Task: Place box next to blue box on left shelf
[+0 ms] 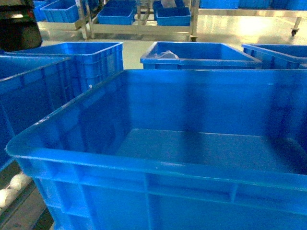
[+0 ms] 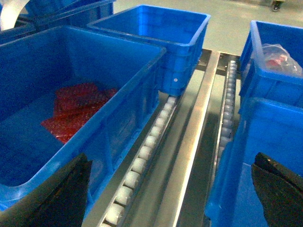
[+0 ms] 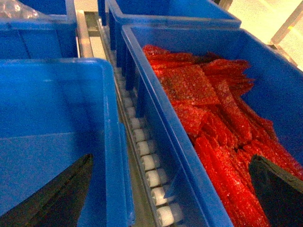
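Note:
The box (image 1: 158, 165), a large empty blue crate, fills the head view. It rests on the left shelf's rollers (image 2: 142, 156) with a narrow gap to the blue box (image 2: 71, 61) on its left, which holds red packets. In the left wrist view the box (image 2: 270, 137) is at the lower right, and my left gripper (image 2: 165, 198) is open, its fingers straddling the gap and the box's left wall. In the right wrist view the box (image 3: 52, 118) is at the left. My right gripper (image 3: 170, 198) is open across its right wall and the rollers (image 3: 151, 163).
A crate full of red packets (image 3: 213, 109) stands close on the box's right. Further crates (image 1: 199, 55) stand behind on the shelf, one holding a clear bag (image 2: 279, 54). White rollers (image 1: 12, 187) show at the lower left. A far rack (image 1: 144, 19) carries more crates.

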`<state>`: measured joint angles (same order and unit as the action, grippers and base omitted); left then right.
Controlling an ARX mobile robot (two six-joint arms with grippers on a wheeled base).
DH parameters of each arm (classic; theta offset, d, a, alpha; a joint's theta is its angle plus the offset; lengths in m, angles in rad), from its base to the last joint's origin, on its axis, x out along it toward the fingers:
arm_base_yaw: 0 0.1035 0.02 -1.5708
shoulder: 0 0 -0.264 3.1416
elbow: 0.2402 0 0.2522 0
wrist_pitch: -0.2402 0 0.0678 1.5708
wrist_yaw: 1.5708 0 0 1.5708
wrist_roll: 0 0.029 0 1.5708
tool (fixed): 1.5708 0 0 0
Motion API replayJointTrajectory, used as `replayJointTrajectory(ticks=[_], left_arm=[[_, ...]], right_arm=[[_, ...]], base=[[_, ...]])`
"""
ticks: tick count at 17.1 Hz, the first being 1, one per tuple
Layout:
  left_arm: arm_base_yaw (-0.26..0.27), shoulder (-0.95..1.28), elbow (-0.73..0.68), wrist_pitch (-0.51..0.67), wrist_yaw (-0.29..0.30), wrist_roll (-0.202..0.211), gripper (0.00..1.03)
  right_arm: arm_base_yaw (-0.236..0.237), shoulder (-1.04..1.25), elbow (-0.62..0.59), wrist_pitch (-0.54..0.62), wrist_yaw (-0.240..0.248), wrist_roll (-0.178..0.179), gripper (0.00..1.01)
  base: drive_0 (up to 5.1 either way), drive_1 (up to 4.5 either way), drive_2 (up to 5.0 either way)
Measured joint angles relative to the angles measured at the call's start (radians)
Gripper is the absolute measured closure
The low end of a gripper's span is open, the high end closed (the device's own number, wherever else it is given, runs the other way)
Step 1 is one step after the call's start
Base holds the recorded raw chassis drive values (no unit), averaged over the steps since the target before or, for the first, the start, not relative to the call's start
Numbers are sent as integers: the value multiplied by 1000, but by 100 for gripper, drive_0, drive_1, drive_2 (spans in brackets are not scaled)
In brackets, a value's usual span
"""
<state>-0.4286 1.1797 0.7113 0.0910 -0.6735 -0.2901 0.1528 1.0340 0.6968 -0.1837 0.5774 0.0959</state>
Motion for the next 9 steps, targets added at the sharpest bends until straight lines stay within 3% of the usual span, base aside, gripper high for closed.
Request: replayJointTrajectory(ticks=[1, 4, 6, 9], left_arm=[[-14, -10, 3, 10, -16, 14, 6], [-37, -79, 30, 102, -113, 91, 5], [-77, -100, 32, 124, -139, 139, 5], [-84, -102, 30, 131, -161, 156, 5]], right_arm=[[12, -19, 19, -6, 6, -1, 1], [52, -71, 49, 3, 33, -11, 3], [78, -107, 50, 21, 66, -28, 3], [96, -128, 50, 8, 82, -42, 3]], base=[[0, 0, 0], [0, 0, 0], [0, 0, 0], [0, 0, 0]])
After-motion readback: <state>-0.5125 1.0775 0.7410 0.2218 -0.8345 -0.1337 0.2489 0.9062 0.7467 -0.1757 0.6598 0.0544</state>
